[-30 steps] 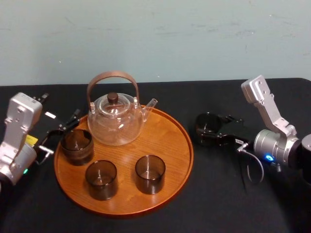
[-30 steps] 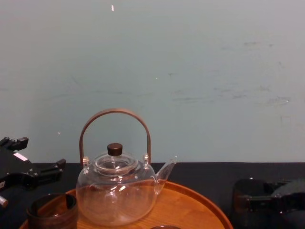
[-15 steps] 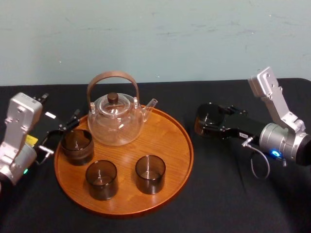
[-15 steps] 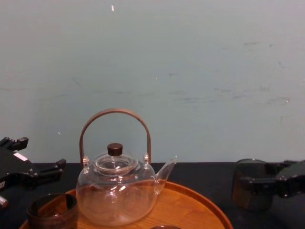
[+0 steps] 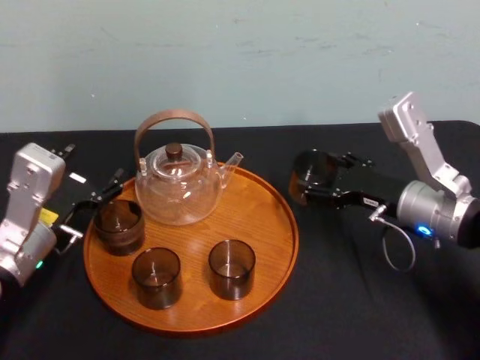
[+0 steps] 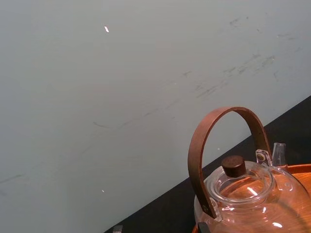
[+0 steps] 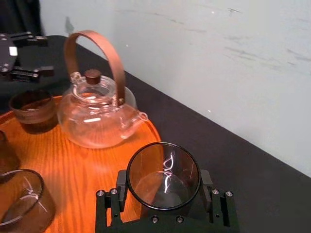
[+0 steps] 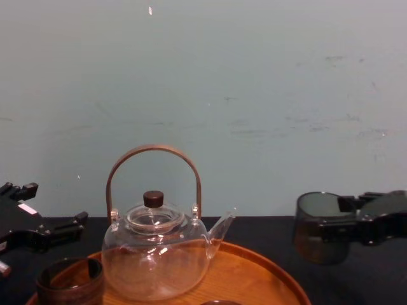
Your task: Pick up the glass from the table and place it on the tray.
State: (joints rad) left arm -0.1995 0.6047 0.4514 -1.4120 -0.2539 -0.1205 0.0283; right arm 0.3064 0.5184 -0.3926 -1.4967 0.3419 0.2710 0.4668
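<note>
We had the smoky dark cylindrical glass (image 8: 316, 232) clamped in our right gripper (image 5: 315, 180). It hung above the black table (image 5: 337, 300) at centre right, just beside the right rim of the large round orange-brown wooden tray (image 5: 291, 232). Bare wood showed right of the clear glass teapot (image 5: 180, 187). Our left gripper (image 5: 90, 206), fingers apart, sat at the tray's left edge.

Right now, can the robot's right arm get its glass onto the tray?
Probably yes. The right gripper holds the glass just beside the right rim of the tray, and that side is bare; the teapot and three other glasses sit farther left. The left gripper is by the left rim.
</note>
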